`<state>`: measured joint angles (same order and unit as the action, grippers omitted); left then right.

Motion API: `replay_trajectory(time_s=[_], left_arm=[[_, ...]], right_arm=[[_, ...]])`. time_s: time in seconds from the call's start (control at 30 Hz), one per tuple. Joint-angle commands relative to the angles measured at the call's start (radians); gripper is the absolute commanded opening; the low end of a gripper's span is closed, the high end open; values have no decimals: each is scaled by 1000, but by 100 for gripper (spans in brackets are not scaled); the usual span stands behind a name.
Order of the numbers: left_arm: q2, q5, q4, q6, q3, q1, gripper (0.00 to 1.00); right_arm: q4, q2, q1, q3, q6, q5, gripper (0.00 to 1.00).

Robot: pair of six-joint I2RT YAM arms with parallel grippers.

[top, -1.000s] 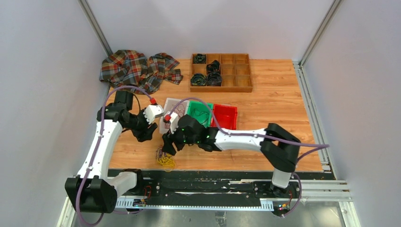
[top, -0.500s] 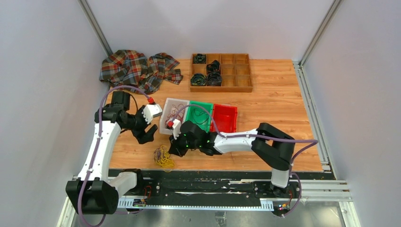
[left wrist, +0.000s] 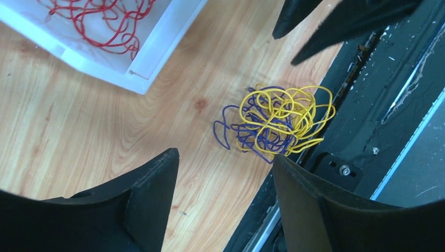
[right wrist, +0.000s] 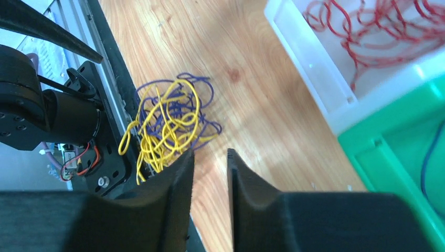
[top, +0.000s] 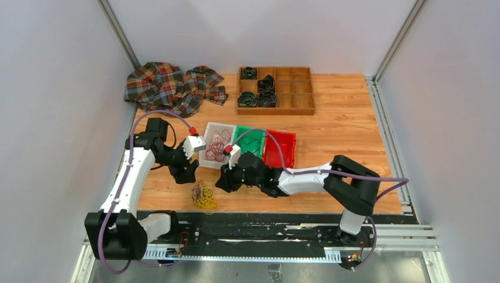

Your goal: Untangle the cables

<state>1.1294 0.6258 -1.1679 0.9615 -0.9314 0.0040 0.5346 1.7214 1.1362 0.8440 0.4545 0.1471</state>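
The cables (top: 204,196), a roundish yellow-and-purple tangle, lie low and left of centre in the top view; the left gripper (top: 188,173), fingers wide apart, sits upper left of them; the right gripper (top: 221,184), fingers nearly together and empty, sits just right, about equally near

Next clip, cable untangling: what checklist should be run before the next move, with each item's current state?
1. Tangle of yellow and purple cables free of both grippers: ok.
2. Left gripper open and empty: ok.
3. Right gripper open for a grasp: not ok, nearly shut, empty.
4. Tangle fully on the table: not ok, yellow loops reach over the black rail.
5. Red cables apart in the white bin: ok.
6. Loose strand end to pull: cannot tell.
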Motion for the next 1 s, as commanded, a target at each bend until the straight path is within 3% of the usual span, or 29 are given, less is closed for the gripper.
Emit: replay_trajectory(time_s=[0.0, 0.1, 0.23, 0.4, 0.53, 0.63, 0.97], left_arm=[[-14, -8, -6, 22, -61, 47, 73], [-19, 1, -6, 18, -101, 71, 76], [-38, 8, -6, 13, -131, 77, 78], [-68, 20, -13, 13, -158, 76, 78], [-73, 40, -39, 30, -156, 76, 78], [-68, 49, -64, 49, -120, 77, 76], [11, 70, -83, 73, -34, -49, 72]], right_arm=[[74, 93, -18, 113, 23, 113, 39], [39, 156, -21, 200, 12, 196, 56], [26, 209, -21, 241, 15, 256, 57], [11, 255, -24, 279, 16, 303, 46], [38, 281, -36, 275, 39, 322, 16], [91, 222, -54, 221, 57, 298, 1], [180, 66, -70, 42, 69, 216, 1]])
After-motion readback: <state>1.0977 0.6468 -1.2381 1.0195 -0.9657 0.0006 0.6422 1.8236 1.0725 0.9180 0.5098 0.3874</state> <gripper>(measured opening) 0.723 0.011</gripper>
